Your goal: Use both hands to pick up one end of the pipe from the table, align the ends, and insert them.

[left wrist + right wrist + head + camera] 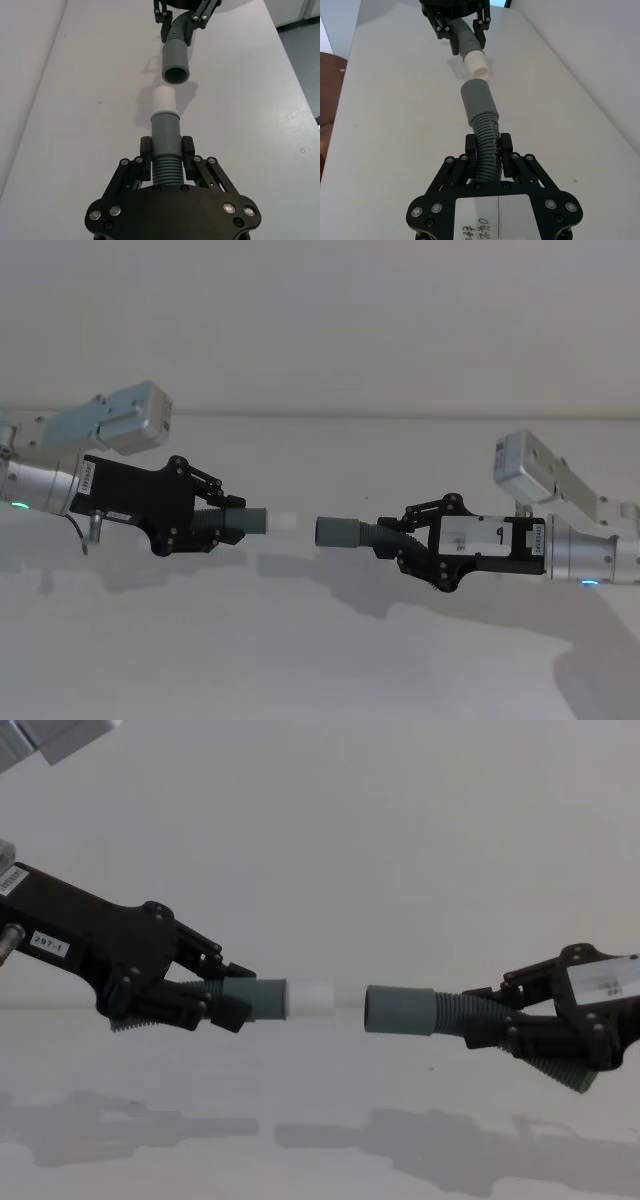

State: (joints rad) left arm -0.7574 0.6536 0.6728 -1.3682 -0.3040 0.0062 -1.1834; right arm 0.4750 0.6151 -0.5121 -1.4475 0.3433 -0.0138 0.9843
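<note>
White desk (pixel 300 670) lies beneath, both pipe pieces held clear of it; left gripper (pixel 228 521): jaws clamped on the smooth grey cuff of the white-tipped piece (pixel 255 521), tip ahead of the jaws; right gripper (pixel 402 538): jaws clamped on the ribs of the socket piece (pixel 340 533); ends face each other, just apart. Risk: a slight axis offset lets the tip strike the socket rim; ribbed sections may then buckle.
</note>
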